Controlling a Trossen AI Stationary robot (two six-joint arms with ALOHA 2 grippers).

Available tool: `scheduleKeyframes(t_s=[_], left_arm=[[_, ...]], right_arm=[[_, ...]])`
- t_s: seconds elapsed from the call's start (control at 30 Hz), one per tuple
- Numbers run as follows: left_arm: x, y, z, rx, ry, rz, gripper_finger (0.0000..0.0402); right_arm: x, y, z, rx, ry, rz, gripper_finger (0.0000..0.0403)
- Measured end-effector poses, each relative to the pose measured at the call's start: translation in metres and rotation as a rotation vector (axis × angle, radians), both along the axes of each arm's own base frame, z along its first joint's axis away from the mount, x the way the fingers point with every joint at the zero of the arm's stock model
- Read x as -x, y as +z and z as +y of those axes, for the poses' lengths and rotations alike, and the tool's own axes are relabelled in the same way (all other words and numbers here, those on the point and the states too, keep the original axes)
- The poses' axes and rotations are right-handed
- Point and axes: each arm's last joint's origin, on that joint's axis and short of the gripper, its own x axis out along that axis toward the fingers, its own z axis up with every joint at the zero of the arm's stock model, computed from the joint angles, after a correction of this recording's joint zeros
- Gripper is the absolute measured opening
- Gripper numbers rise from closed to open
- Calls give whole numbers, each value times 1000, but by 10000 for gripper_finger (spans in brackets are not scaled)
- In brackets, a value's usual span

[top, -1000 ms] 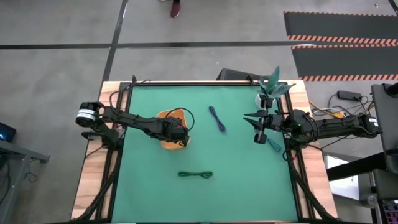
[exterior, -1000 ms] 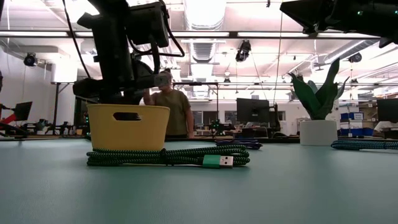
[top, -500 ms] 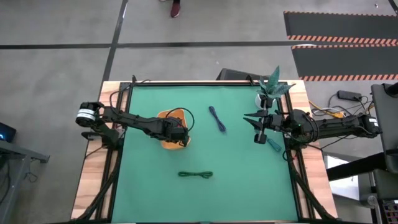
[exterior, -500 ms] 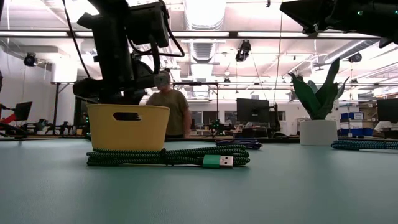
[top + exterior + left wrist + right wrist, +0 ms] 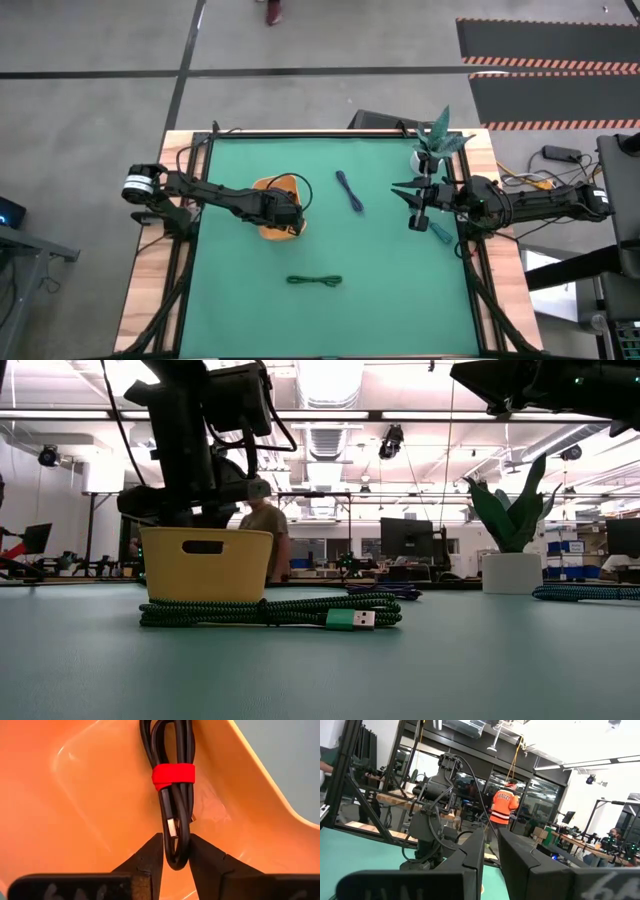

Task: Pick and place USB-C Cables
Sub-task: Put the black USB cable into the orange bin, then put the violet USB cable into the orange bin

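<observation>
Robotics lab, open-plan: monitors (image 5: 405,536) on benches, ceiling lights (image 5: 330,380), hazard-striped floor mats (image 5: 547,62), another robot arm (image 5: 436,815).

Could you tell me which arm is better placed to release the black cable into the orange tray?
The left gripper, probably: it pinches the black cable inside the orange tray. The right gripper hangs across the table.

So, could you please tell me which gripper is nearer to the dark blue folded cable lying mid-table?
Left. The left gripper sits in the orange tray beside the blue cable; the right gripper hovers slightly farther off, near the table's right edge.
</observation>
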Motion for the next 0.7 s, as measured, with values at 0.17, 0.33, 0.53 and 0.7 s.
scheduleKeyframes(t_s=[0.17,0.33,0.53,0.7], left_arm=[[0,0,0,0,0,0,75],[2,5,0,-1,-7,-17,76],[7,24,0,-21,-85,-57,76],[13,47,2,-138,-215,-113,75]], right_arm=[[0,0,0,0,0,0,47],[0,0,0,0,0,0,47],[0,3,0,-3,1,-9,47],[-1,6,0,-17,6,-20,47]])
